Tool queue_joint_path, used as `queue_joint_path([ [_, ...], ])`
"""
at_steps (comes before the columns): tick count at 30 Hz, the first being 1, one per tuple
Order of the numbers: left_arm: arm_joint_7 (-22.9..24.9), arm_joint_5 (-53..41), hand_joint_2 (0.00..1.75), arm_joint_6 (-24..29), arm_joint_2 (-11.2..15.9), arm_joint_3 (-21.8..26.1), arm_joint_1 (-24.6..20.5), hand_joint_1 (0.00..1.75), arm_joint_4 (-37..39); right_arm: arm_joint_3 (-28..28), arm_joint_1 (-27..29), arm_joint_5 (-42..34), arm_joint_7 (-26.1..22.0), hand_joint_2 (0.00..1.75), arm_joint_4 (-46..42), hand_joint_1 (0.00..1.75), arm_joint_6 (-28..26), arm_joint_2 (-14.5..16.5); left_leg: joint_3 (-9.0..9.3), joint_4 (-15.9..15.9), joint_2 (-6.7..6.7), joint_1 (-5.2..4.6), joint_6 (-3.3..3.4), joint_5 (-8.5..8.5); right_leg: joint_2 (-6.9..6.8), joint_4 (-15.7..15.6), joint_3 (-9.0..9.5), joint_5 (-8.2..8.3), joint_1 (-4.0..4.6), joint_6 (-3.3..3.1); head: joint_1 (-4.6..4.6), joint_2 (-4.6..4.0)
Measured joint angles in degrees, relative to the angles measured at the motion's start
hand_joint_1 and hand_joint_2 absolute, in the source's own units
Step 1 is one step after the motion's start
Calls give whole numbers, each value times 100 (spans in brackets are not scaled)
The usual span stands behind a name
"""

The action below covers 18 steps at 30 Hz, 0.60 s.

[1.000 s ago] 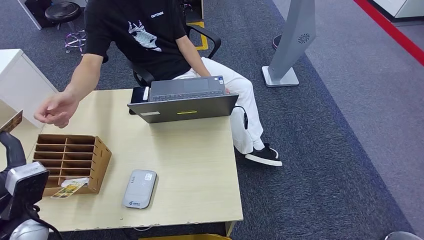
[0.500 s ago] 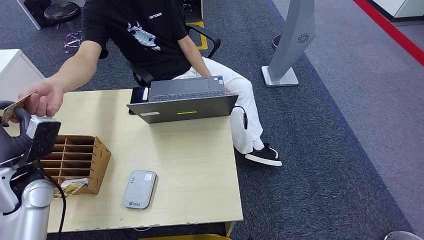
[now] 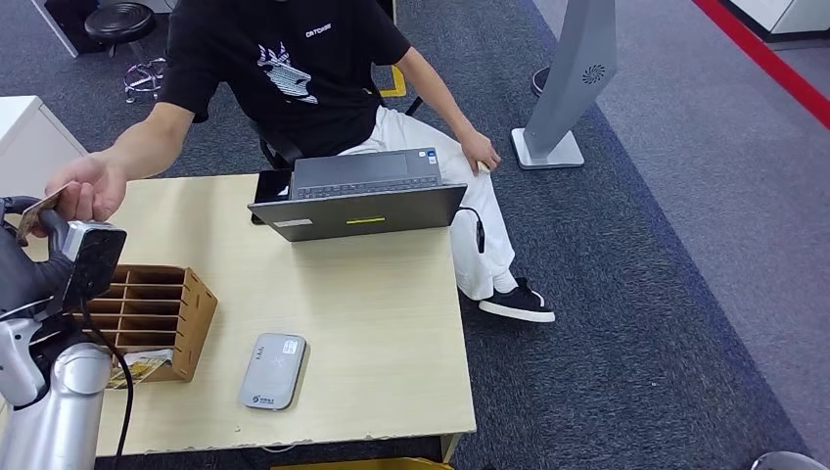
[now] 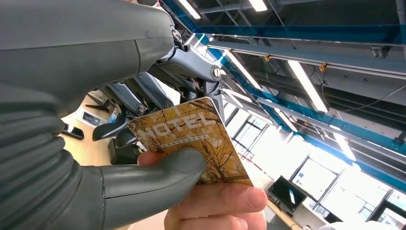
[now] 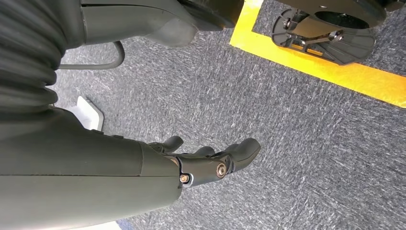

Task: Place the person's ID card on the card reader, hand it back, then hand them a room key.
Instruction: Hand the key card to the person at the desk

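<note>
**Room key in left hand, person's fingers on it at table's far left edge**

Table (image 3: 372, 323): light wood, its right edge dropping to open grey carpet (image 3: 666, 294); a wide bare patch of tabletop lies between the laptop and the near edge. Person (image 3: 284, 69) seated behind the far edge, one arm reaching out over the far left corner, the other hand resting by the knee. Grey floor stand (image 3: 577, 78) on the carpet, well apart from the table's right edge.

Laptop (image 3: 362, 201) open at the far edge, screen back toward the robot. Wooden slot box (image 3: 147, 313) near the left edge, a card (image 3: 137, 370) lying at its front bottom compartment. Grey card reader (image 3: 274, 370) flat on the table just right of the box, near the front edge, nothing on it.

Left hand (image 3: 44, 250) raised past the table's left edge, above the slot box. Room key (image 4: 191, 141), gold with HOTEL print, is pinched between its thumb and darker fingers (image 4: 143, 93). Person's hand (image 3: 88, 188) meets it there; in the wrist view the person's fingers (image 4: 220, 201) touch the key's lower edge, beside the thumb. Both hold the key.

Right hand (image 5: 206, 160) hangs low over carpet, fingers loosely apart, holding nothing.
</note>
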Motion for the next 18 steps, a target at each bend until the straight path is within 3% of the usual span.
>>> queue_joint_path([
  [1,-22,13,175,47,-12,0,-1,147,17,6,-1,-18,0,175,4,0,0,0,-1,0,1,0,0,0,1,0,-1,0,0,0,0,1],
  [4,-106,52,175,202,-54,0,-1,16,32,30,-2,-46,0,175,11,0,0,0,-4,0,1,0,1,-1,1,0,-4,0,0,0,0,2],
  [5,-130,56,175,243,-66,0,-1,0,32,37,-3,-45,0,175,11,0,0,0,-5,0,0,0,1,-1,1,0,-5,0,0,0,1,2],
  [12,-406,156,175,489,-181,7,129,0,-140,76,-7,-43,0,175,13,0,0,0,-8,0,-1,0,2,-2,0,-1,-5,-1,-1,1,0,1],
  [18,-1105,485,175,540,-462,211,489,0,-746,123,-6,-38,-19,175,75,0,-113,0,-8,0,0,0,2,-2,0,-1,-5,-1,0,1,0,2],
])
